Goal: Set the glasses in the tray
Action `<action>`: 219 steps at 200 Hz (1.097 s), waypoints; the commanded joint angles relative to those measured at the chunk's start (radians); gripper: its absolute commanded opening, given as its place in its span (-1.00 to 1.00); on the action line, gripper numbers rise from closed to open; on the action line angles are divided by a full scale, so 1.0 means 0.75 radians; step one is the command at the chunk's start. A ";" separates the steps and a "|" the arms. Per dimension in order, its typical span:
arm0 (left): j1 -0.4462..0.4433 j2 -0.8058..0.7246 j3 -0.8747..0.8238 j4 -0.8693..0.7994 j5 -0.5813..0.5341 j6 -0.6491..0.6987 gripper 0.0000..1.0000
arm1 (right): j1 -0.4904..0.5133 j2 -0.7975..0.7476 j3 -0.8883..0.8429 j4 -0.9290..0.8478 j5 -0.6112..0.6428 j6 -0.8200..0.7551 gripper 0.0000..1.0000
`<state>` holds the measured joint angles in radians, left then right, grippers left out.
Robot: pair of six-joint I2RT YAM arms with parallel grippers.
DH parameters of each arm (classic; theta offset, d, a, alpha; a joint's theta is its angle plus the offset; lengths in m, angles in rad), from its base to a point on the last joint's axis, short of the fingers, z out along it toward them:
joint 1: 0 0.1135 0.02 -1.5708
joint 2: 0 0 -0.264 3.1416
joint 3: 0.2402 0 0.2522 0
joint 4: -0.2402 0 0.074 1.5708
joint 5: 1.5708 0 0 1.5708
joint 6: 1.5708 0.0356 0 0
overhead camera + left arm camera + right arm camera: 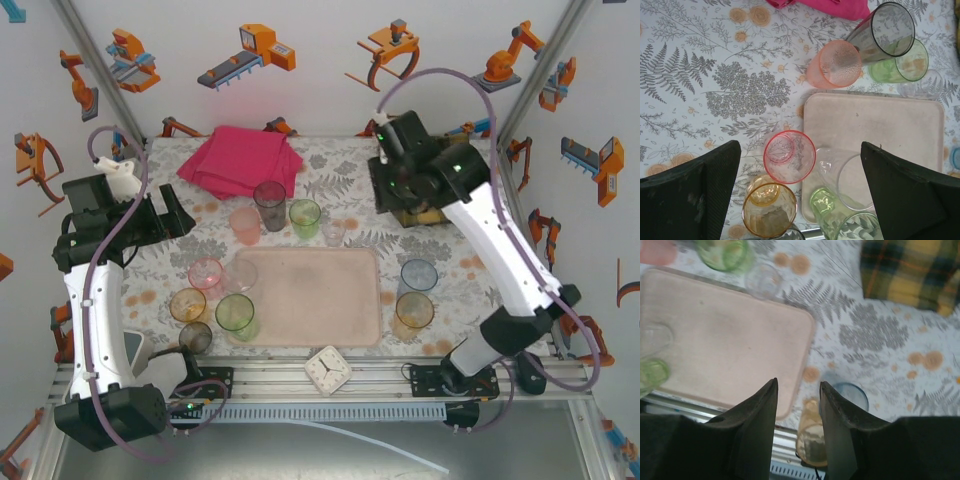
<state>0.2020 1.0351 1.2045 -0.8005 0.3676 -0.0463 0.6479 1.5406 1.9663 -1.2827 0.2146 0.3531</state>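
Tray point(320, 290) lying flat mid-table. Glasses standing upright around it. Grey tumbler point(269, 205) and green glass point(304, 216) sitting beyond far rim. Blue glass point(418, 275) and amber glass point(414, 312) sitting right of it, pink glass point(205, 272) left. Clear glass point(240, 272) overlapping left rim; cannot tell if inside. Left gripper point(800, 143) hovering at table's left side, fingers spread wide, gripping nothing. Right gripper point(798, 382) hanging at far right, fingers partly apart, nothing between.

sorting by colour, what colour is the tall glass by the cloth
Smoky grey; the glass shows best in the left wrist view.
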 commanded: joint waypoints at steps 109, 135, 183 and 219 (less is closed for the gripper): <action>-0.067 -0.034 0.012 -0.019 0.055 0.037 0.94 | -0.456 -0.507 -0.900 0.056 -0.129 0.132 -0.20; -0.072 -0.031 0.008 -0.017 0.054 0.034 0.94 | -0.499 -0.540 -0.990 0.116 -0.180 0.134 -0.20; -0.075 -0.039 -0.001 -0.018 0.066 0.031 0.94 | -0.539 -0.540 -1.083 0.187 -0.230 0.126 -0.21; -0.078 -0.047 -0.017 -0.016 0.081 0.034 0.94 | -0.591 -0.538 -1.157 0.236 -0.263 0.112 -0.23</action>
<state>0.1497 1.0206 1.2018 -0.8013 0.3985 -0.0372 0.2302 1.1477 1.1328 -1.1431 0.0441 0.4377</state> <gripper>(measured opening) 0.971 0.392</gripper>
